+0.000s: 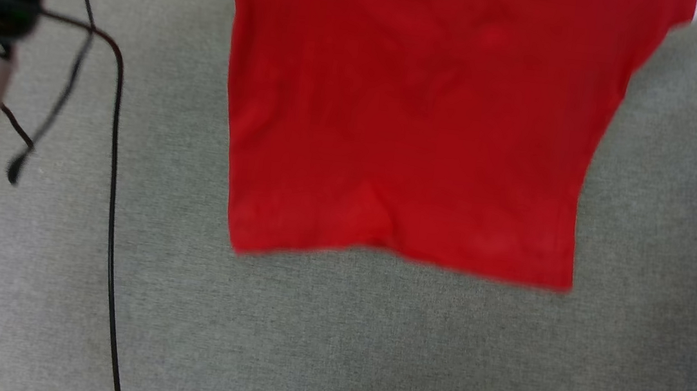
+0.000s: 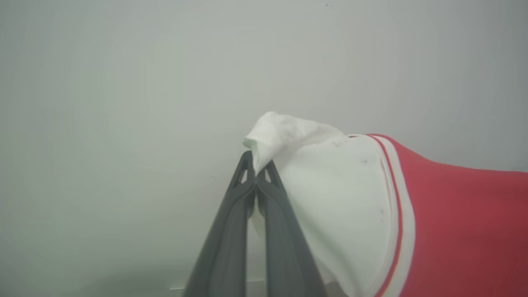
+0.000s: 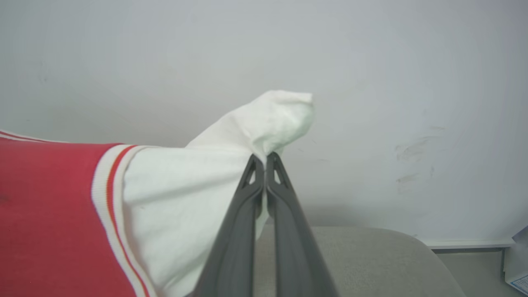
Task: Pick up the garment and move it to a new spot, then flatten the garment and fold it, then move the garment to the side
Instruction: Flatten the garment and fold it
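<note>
Garment (image 1: pixel 407 130) hangs mid-carry, left gripper (image 2: pixel 258 165) and right gripper (image 3: pixel 264 159) clamped on its sleeves; next, lay it flat evenly.

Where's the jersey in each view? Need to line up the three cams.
Head view: garment spans top centre, red body, hem against the grey cushion.
Left wrist view: white sleeve pinched in the left gripper, centre; red body at right.
Right wrist view: white sleeve pinched in the right gripper, centre; red body lower left.
Shared landmark: striped trim between sleeve and body, both wrist views.
</note>
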Robot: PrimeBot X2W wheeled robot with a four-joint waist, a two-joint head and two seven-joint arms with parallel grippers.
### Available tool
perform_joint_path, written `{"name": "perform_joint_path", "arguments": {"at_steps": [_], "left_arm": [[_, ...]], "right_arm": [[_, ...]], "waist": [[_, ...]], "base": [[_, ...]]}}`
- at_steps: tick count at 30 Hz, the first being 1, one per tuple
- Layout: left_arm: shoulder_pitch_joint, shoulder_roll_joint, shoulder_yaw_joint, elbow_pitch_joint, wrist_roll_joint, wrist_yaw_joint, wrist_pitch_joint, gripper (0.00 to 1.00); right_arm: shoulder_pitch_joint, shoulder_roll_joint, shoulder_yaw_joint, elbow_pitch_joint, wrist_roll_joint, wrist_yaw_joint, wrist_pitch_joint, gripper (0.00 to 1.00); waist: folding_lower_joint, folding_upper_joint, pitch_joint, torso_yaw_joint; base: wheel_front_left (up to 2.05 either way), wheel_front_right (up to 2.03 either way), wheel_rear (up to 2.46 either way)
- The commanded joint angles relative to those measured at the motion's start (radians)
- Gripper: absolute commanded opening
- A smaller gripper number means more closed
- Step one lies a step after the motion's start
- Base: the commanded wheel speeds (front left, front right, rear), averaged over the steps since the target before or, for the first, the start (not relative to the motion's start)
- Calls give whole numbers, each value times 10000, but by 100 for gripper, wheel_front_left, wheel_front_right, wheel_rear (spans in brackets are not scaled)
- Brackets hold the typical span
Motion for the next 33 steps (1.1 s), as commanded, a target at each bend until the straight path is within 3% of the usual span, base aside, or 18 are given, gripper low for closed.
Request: {"name": "perform_joint_path", "arguments": {"at_steps": [1,8,15,26,33], "left_arm": [[-529,72,75,281,98,-113,-144,0],[-2749,239,389,1280,339,-553,-716,0],[-3623,240,458,1988,315,-886,-958,0],[-3157,-213,164,3356,-252,-1463,-1131,0],[-2052,-602,-449,3578,-1088,-1527,-1114,0]], "right_arm": [[-582,-40,7,118,-216,-9,-244,0],[-3039,-100,-3,507,-577,-9,-1226,0],[-4216,-28,169,1020,-611,-10,-1662,0],[-3816,234,687,2443,-119,-9,-2266,0],[-2858,473,1138,3455,441,-9,-2777,0]], "waist": [[-1,0,412,-163],[-1,0,1301,-415],[-1,0,1805,-606],[-1,0,2566,-636],[-1,0,2528,-512]], "base": [[0,0,0],[0,0,0],[0,0,0],[0,0,0],[0,0,0]]}}
